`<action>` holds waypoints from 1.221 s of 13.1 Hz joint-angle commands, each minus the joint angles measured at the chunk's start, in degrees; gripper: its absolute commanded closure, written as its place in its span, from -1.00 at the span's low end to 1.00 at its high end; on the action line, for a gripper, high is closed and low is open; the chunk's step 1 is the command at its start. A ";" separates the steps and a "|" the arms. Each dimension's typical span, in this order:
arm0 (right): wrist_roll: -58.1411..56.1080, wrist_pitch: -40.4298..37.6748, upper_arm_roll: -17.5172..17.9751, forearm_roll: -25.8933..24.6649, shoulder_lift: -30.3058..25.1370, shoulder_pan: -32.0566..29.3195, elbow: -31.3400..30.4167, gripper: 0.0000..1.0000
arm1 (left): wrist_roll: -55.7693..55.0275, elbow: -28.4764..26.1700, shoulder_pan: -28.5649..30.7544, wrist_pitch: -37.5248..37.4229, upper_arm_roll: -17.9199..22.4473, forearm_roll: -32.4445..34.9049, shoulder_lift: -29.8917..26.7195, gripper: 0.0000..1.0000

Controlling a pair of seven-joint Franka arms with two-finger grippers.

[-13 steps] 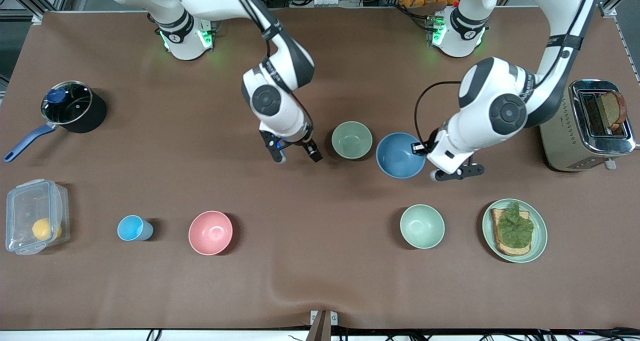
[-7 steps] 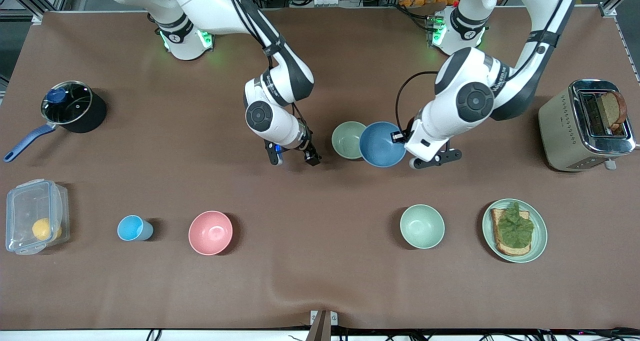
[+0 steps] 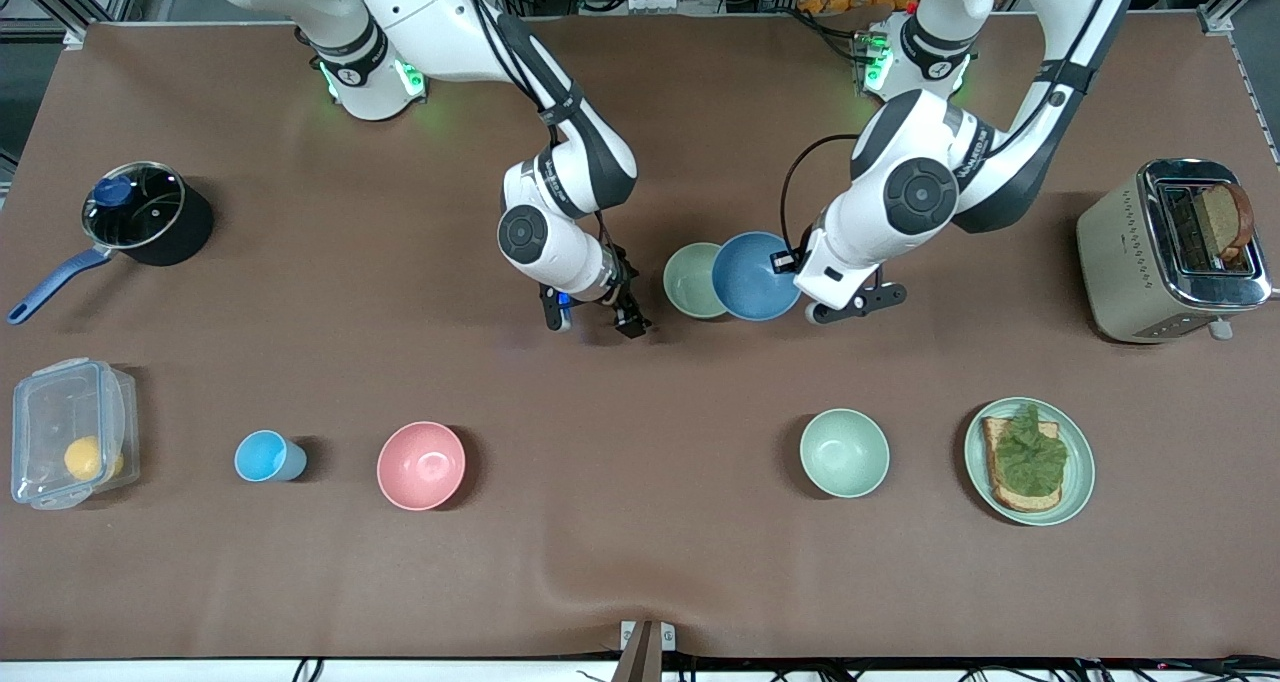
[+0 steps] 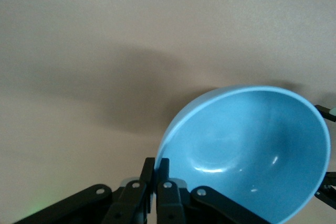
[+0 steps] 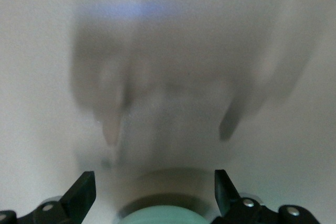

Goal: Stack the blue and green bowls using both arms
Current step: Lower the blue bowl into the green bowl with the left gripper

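My left gripper [image 3: 793,261] is shut on the rim of the blue bowl [image 3: 752,278] and holds it up, tilted. The bowl overlaps the edge of the sage-green bowl [image 3: 688,281] on the side toward the left arm's end. In the left wrist view the fingers [image 4: 156,169] pinch the rim of the blue bowl [image 4: 252,150]. The green bowl stands on the table in the middle. My right gripper [image 3: 592,315] is open, low beside the green bowl toward the right arm's end. In the right wrist view the green bowl [image 5: 163,216] shows just past the open right gripper [image 5: 153,182].
Nearer the front camera stand a pink bowl [image 3: 421,465], a light-blue cup [image 3: 265,456], a mint bowl [image 3: 844,452] and a plate with toast [image 3: 1075,462]. A toaster [image 3: 1120,252] is at the left arm's end. A pot [image 3: 140,212] and a plastic box [image 3: 65,432] are at the right arm's end.
The left arm has carried the blue bowl toward the green bowl until it overlaps its rim. The right gripper has shifted slightly and stays open beside the green bowl.
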 commanded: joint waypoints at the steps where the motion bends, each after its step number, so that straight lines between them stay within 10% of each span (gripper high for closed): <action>1: -0.52 0.76 0.14 2.57 0.17 0.42 0.30 -1.00 | -3.62 -3.20 -1.74 3.82 -0.55 -0.29 -1.44 1.00; 16: -2.10 1.28 0.14 5.03 0.53 0.51 0.30 -1.00 | -7.76 -7.87 -6.15 17.28 -0.46 1.47 4.44 1.00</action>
